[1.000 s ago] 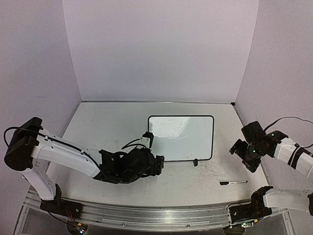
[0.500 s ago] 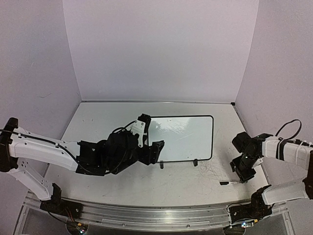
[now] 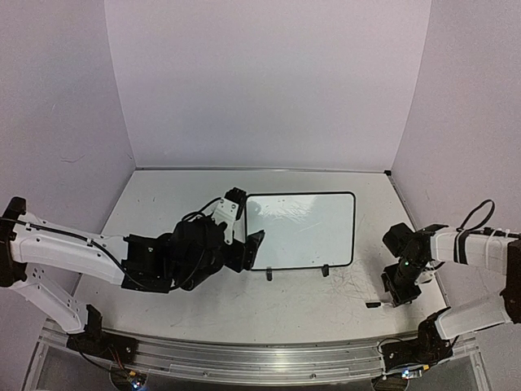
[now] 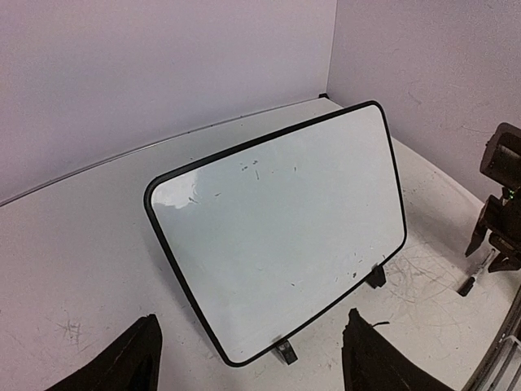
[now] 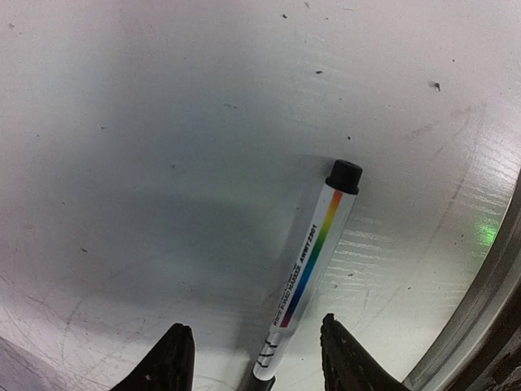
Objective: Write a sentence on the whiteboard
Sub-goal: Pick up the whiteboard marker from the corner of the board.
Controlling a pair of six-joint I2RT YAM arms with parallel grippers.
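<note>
Board: the small white whiteboard with a thin black frame (image 3: 313,228) stands on two little feet, tipped back, in the middle of the scratched grey table (image 3: 179,195). It has no sentence on it yet, only specks.
Left claw: the left claw (image 4: 251,334) is spread wide just in front of the board's bottom edge and touches nothing.
Pen: the white marker pen with a rainbow stripe (image 5: 313,261) lies flat near the table's right edge, well apart from the board.
Right claw: the right claw (image 5: 254,346) is low, with a finger on each side of the pen, not pinching it.
Do it well: squeeze the pen's middle straight on so it can't roll. I think the black cap is on, so it must come off first.
</note>
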